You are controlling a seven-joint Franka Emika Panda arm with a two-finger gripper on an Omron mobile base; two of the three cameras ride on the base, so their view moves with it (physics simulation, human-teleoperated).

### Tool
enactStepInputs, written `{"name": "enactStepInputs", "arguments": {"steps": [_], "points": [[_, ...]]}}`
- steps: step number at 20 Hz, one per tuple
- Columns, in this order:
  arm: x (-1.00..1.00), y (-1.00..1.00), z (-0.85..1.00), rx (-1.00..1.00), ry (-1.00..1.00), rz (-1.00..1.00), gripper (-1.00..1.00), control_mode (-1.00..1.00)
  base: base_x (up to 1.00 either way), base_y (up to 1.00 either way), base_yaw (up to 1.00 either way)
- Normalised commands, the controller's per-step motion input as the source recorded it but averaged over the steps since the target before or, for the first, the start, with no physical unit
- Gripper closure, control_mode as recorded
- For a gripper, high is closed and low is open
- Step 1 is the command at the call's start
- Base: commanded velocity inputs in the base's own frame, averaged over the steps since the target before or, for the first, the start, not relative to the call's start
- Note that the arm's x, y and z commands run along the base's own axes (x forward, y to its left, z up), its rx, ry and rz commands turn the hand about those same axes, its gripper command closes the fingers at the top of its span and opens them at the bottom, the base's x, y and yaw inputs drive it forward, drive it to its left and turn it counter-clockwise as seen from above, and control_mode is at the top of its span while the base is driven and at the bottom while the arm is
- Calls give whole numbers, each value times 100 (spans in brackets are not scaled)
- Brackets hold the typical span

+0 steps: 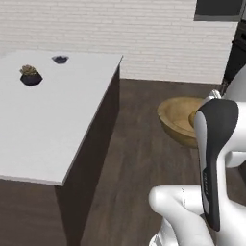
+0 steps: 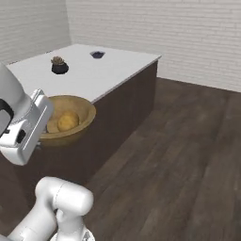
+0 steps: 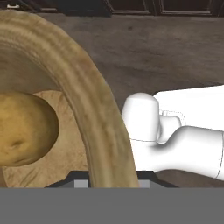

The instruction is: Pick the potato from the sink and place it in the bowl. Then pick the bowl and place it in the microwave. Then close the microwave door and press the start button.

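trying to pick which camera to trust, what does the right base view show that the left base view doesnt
The right base view shows more of the potato lying inside the bowl.

Only the left base view shows a dark panel high on the brick wall and dark cabinetry at the right edge.

Both show the bowl held up off the floor beside the arm, the white counter, a small potted plant, a little dark dish and the wood floor.

The arm [image 1: 218,158] has glossy white rounded links, a black strip down one segment, and a boxy white wrist.
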Motion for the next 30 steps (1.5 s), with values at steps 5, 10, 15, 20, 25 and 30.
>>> {"name": "enactStepInputs", "arguments": {"steps": [5, 10, 15, 20, 25, 30], "points": [[0, 0, 0, 0, 0, 0, 100, 100, 70, -22, -41], [0, 0, 0, 0, 0, 0, 100, 100, 100, -25, -31], [0, 0, 0, 0, 0, 0, 100, 100, 100, -1, -40], [0, 0, 0, 0, 0, 0, 100, 100, 100, -1, -45], [0, 0, 0, 0, 0, 0, 100, 100, 100, 10, -54], [0, 0, 0, 0, 0, 0, 100, 100, 100, 30, -56]]}}
